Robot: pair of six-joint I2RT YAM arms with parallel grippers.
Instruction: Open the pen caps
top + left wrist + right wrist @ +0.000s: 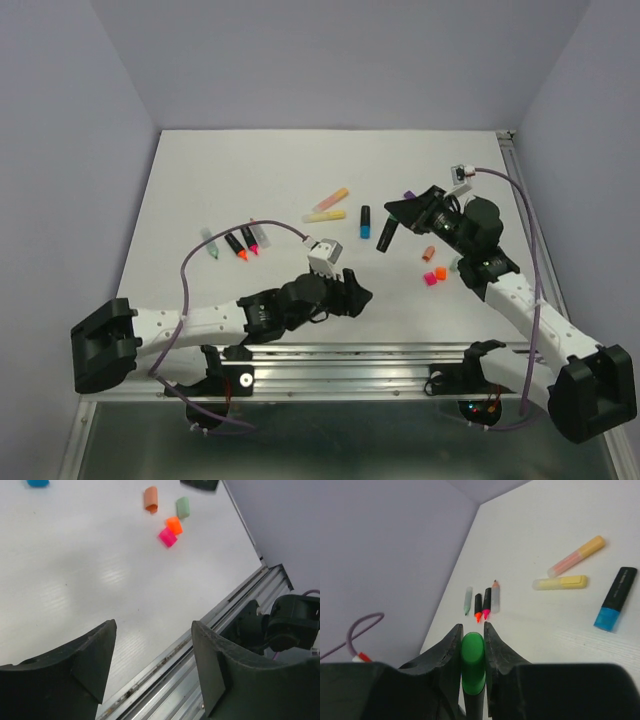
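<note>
My right gripper (472,630) is shut on the green cap (472,652) of a black marker, held above the table; in the top view the gripper (396,210) has the black barrel (386,238) hanging under it. My left gripper (154,630) is open and empty over the table's near edge, also in the top view (356,292). Loose caps lie at the right: pink (167,537), orange (174,525), peach-orange (151,499) and pale green (183,507). A blue-capped black marker (615,605), a yellow one (561,582) and a peach one (576,556) lie mid-table.
Several uncapped markers (238,243) lie in a row at the left of the table. The metal rail (200,650) runs along the near edge, with the right arm's base (285,625) beyond it. Purple walls enclose the white table (250,170).
</note>
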